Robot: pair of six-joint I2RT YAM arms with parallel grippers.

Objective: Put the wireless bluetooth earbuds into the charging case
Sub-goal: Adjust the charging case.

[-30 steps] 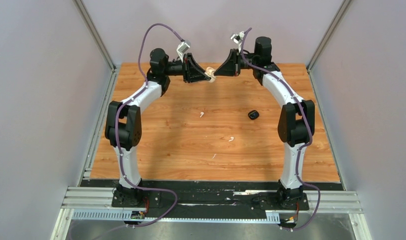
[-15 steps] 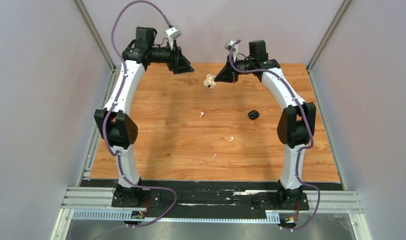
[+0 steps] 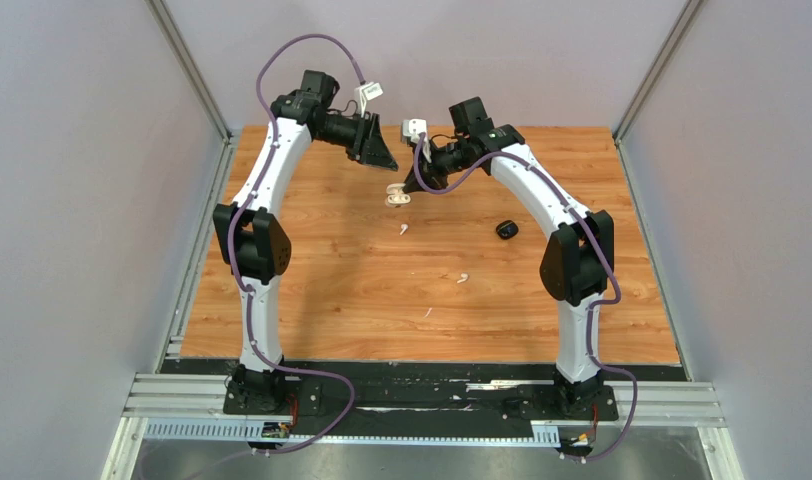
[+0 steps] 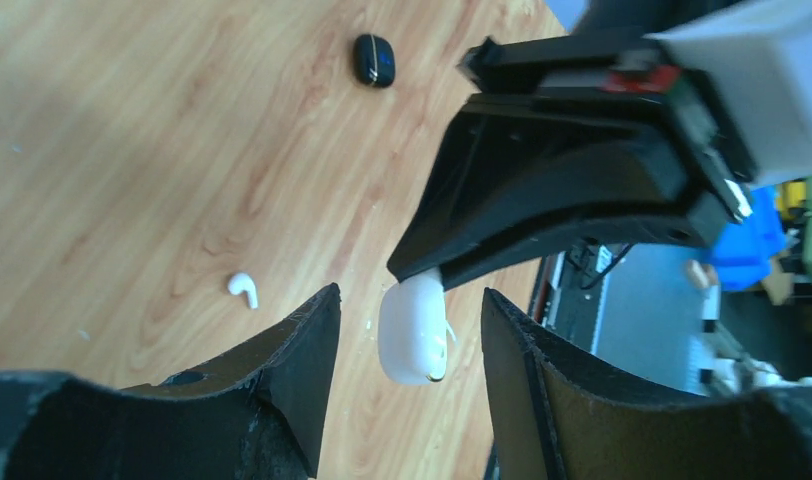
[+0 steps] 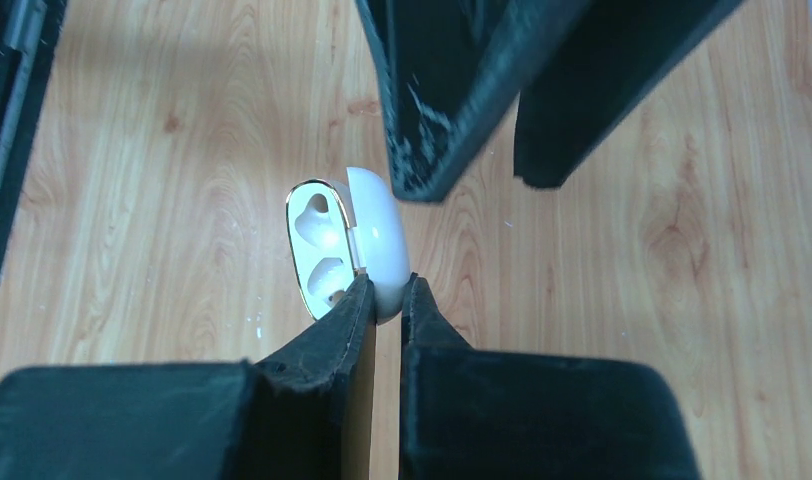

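My right gripper is shut on the open white charging case and holds it above the far middle of the table. In the right wrist view the fingers pinch the case's rounded shell, and its empty bud wells face left. My left gripper is open just behind the case. In the left wrist view its fingers stand either side of the case without touching it. Two white earbuds lie on the table. One shows in the left wrist view. No black earbuds show.
A small black oval case lies on the wood to the right of centre, also in the left wrist view. A tiny white fleck lies nearer the front. Grey walls and metal rails enclose the table.
One second ago both grippers met at the case. The left let go and swung away left, then came back beside it. The right gripper carried the case leftward and nearer.
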